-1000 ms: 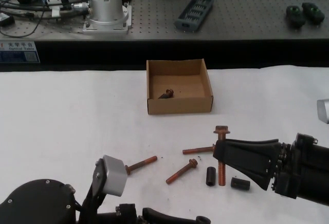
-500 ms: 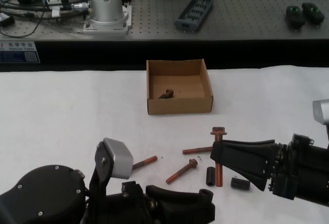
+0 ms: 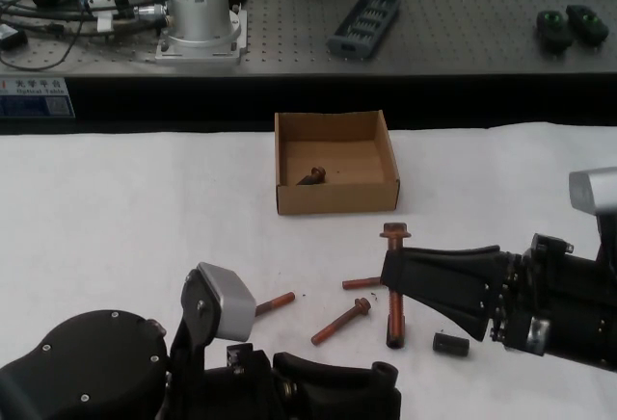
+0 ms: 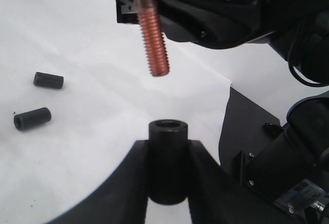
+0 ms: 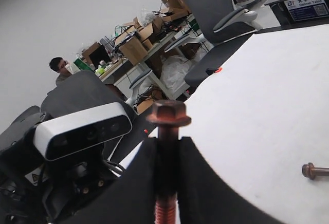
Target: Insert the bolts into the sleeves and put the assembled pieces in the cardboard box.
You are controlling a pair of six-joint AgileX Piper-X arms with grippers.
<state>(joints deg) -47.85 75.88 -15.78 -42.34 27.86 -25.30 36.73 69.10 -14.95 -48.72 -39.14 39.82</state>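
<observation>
**Near the front of the bench, a bolt is hanging over a waiting sleeve**

At the near edge, the left gripper (image 4: pixel 168 149) is pinching a black sleeve (image 4: pixel 167 175) upright between its two fingers, bore facing up. The right gripper (image 5: pixel 167 154) is clamping a copper bolt (image 5: pixel 168 118) just below its flanged head. The threaded end is pointing down above the sleeve, not yet touching it and seemingly a little off the bore's centre.

In the cardboard box (image 3: pixel 336 198) at the far middle of the white table (image 3: pixel 116 208), one small dark piece (image 3: pixel 314 176) is lying, probably a finished assembly.

Three loose bolts are lying on the table between the box and the arms: one (image 3: pixel 273 303) to the left, one (image 3: pixel 340 321) in the middle and one (image 3: pixel 362 283) partly behind the right gripper. Two spare sleeves (image 4: pixel 49 80) (image 4: pixel 32 118) are lying near each other.

The task is looking early: this pair is awaiting insertion, and more is remaining to join and box.
</observation>
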